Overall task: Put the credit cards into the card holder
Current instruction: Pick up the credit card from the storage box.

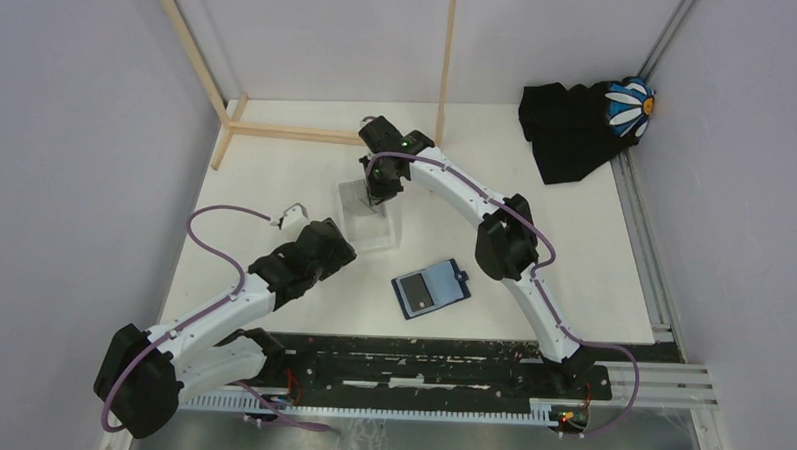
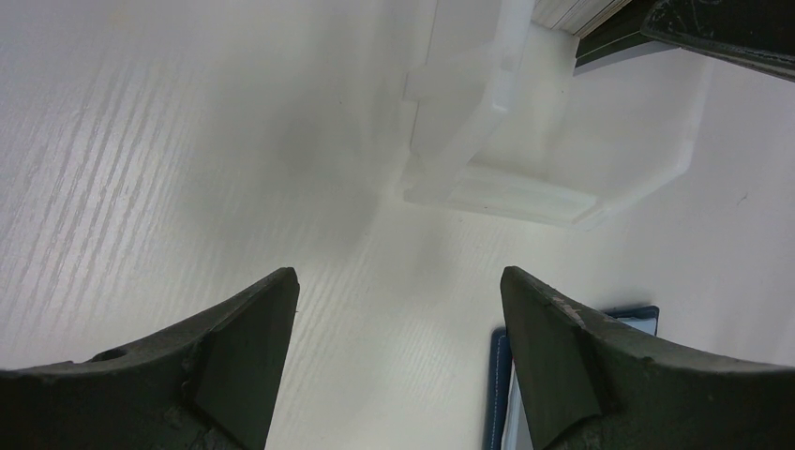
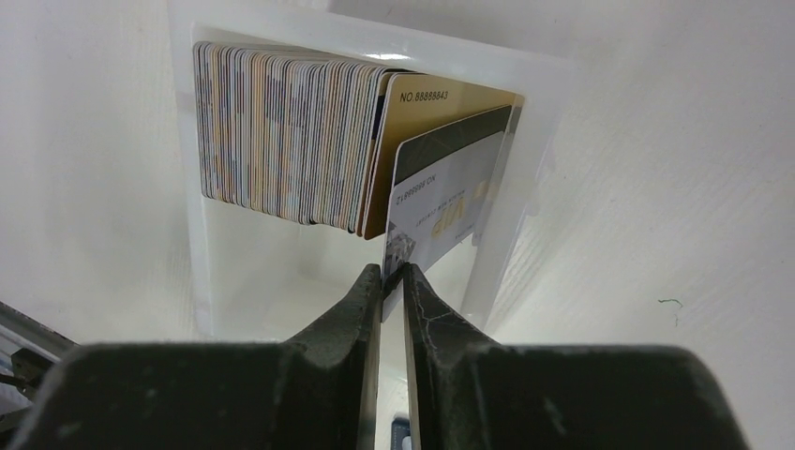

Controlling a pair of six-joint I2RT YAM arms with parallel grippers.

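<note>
While its jaws are pinched tight on the near edge of a silvery-grey card (image 3: pixel 450 197), the right gripper (image 3: pixel 394 281) reaches into the clear box (image 3: pixel 536 141) at mid-table. The card stands on edge at the end of the row, just beside a gold card (image 3: pixel 441 98), with a dense pack of cards (image 3: pixel 281 141) filling only the far part of the box. The holder (image 1: pixel 430 288) lies open and flat on the table (image 1: pixel 594 252), well apart from the box and nearer the arm bases. From above it cannot be told whether its grey pockets hold any card. The left gripper (image 2: pixel 398 319) hangs over bare tabletop with jaws wide apart and nothing between them, the holder's blue edge just beside its right finger. By this evidence the job is at an early stage. One card is gripped but not out of the box, and lifting, carrying and pocketing it all remain.
</note>
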